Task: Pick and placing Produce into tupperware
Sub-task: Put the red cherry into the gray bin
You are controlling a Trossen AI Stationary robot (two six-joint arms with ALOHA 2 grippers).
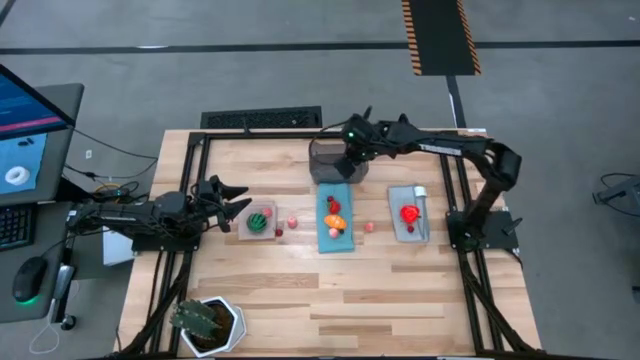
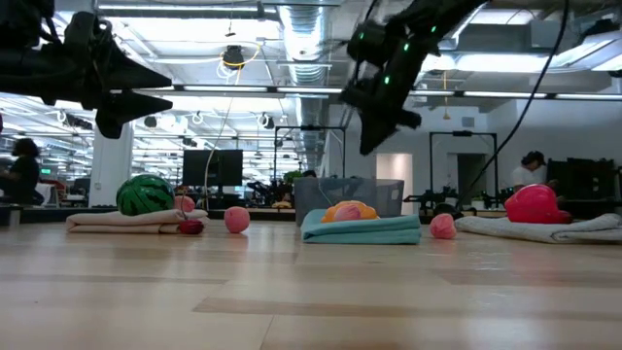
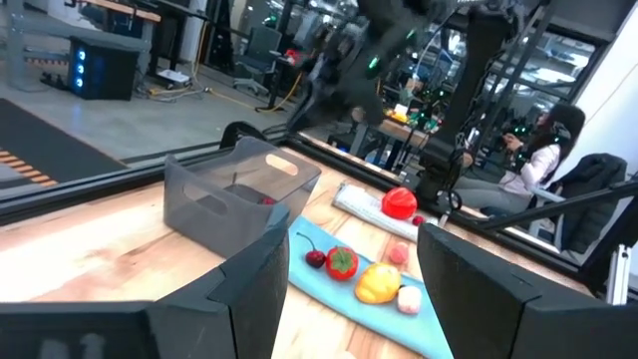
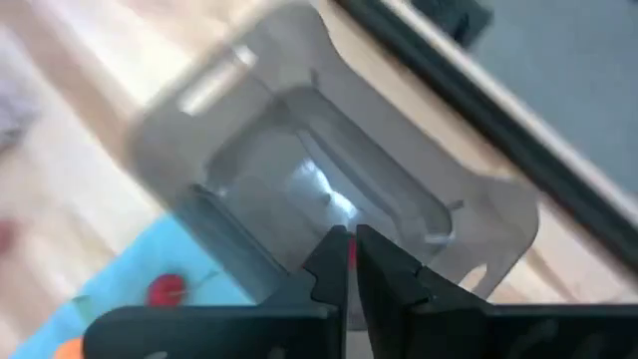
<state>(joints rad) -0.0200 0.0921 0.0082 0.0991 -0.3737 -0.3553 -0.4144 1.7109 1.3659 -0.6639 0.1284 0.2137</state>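
My right gripper [image 4: 351, 261], jaws nipping a small red piece, hangs over the tupperware [image 1: 330, 160] at the table's far edge; next, spread and drop it in.

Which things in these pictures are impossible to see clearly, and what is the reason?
- Inside of the tupperware: high view, the right tool covers part of it.
- Red bit between the right tool's tips: right wrist view, too small and blurred to name.
- Small red piece beside the watermelon: low view, too small to name.
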